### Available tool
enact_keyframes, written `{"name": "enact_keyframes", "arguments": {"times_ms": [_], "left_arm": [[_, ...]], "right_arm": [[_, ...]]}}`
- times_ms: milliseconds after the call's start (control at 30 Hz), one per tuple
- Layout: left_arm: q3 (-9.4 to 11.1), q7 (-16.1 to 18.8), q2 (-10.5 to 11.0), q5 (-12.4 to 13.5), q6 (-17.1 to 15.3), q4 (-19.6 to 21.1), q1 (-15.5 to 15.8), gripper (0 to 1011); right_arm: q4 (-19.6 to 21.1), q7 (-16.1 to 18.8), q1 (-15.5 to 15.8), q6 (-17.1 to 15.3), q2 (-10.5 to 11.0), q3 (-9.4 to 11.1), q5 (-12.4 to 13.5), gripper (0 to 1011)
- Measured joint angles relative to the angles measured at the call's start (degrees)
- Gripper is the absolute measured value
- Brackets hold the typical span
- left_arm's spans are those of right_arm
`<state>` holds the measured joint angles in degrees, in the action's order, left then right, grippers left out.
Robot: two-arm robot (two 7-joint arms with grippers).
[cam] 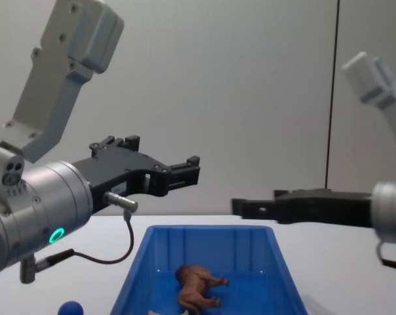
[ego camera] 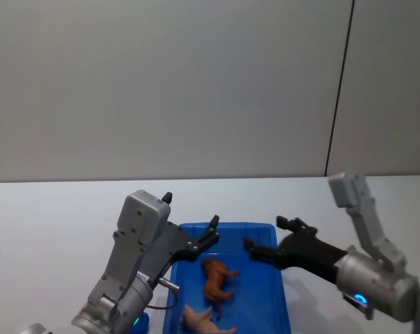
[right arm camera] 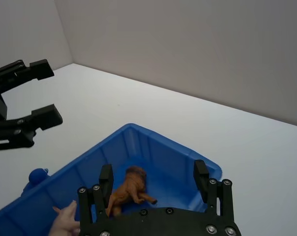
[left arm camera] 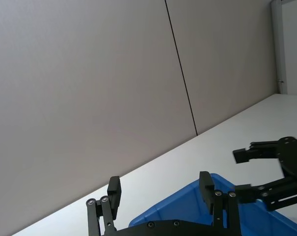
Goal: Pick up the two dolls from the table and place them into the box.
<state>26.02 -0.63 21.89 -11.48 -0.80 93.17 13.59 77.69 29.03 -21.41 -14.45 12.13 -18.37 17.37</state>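
While the brown doll lies in the box, the blue doll sits on the counter just left of the box, nearer my released left jaws than my released right jaws.

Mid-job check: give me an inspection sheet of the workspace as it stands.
Surface: white table, carrying the bin.
Job's things: brown animal figurine on its side inside the blue bin; blue figure on the table outside the bin, on the robot's left.
Clutter: pale figurine in the bin.
Grippers: left claw and right claw open, empty, raised by the bin.
Cables: black cable loops off the left arm.
Surroundings: grey wall panels.
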Motion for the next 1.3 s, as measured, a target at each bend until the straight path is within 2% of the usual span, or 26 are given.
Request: {"name": "enact_keyframes", "arguments": {"times_ms": [300,633,867,1200,1300], "left_arm": [[0.0,0.0,0.0,0.0,0.0,0.0,0.0,1001],[-0.3,0.7,0.8,0.3,-0.9,0.8,-0.8,1001],[-1.2,3.7,3.0,-0.5,-3.0,3.2,-3.2,1002],[-2.7,9.1,8.1,-4.3,-4.7,6.9,-9.4,1001],[-2.9,9.7,9.1,-5.0,-4.8,7.2,-10.7,1001]], "right_arm": [[4.4,0.9,4.4,2.8,4.3,1.9,0.7,1001],[6.8,1.3,6.9,4.3,6.6,2.9,1.2,1001],[7.6,1.4,7.8,4.8,7.4,3.3,1.4,1001],[8.2,1.5,8.4,5.2,8.0,3.6,1.6,1001],[8.3,1.5,8.5,5.3,8.1,3.6,1.6,1001]]}}
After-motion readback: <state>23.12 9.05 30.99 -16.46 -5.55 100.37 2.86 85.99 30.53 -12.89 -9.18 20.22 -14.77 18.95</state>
